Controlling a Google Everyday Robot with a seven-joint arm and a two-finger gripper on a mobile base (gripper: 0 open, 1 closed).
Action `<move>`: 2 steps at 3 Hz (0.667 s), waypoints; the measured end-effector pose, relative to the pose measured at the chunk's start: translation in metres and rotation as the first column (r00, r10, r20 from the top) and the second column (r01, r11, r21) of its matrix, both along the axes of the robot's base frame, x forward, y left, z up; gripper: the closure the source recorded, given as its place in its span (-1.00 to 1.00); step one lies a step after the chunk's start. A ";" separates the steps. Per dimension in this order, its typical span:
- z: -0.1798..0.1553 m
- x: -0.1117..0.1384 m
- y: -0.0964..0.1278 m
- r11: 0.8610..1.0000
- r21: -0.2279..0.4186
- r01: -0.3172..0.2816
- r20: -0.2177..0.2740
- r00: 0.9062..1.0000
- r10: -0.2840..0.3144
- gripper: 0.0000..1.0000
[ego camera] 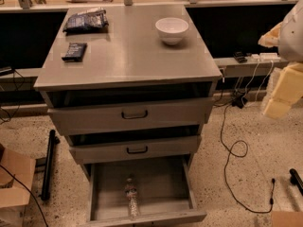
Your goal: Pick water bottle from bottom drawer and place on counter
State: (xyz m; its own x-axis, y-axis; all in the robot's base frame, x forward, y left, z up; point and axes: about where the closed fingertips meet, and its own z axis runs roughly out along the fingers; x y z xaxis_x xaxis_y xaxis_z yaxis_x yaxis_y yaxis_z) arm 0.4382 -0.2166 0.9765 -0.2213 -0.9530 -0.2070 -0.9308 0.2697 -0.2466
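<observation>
- One small clear ribbed plastic water bottle [131,200] lies on its side on the floor of the bottom drawer [165,183], lengthwise from near to far, a little left of the middle and close to the near front wall.
- The bottom drawer, the lowest of three grey metal ones, stands pulled far out toward the near side, a deep tray with low walls.
- A brown cardboard box [14,178] and a long black bar [49,164] rest on the speckled floor to the left; a thin black cable [232,150] loops over the floor to the right.
- The middle grey drawer [109,152] and the top grey drawer [90,119], each with a black handle, sit above, both slightly out.
- The pale cream gripper [283,91] hangs at the right edge, beside the cabinet and well apart from the water bottle; its fingers are wide apart.
- The counter [137,56], the flat grey metal cabinet top, carries a small dark packet [74,51] at its left, a larger dark crinkled bag [86,21] at far left and a round white bowl [172,30] at far right.
- A long tan bench [151,0] with metal uprights runs across beyond.
</observation>
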 end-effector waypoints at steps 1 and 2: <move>-0.004 0.001 0.002 1.000 0.004 0.002 -0.006 1.000 -0.002 -1.00; -0.022 0.003 0.011 1.000 0.018 0.009 -0.032 0.999 -0.008 -1.00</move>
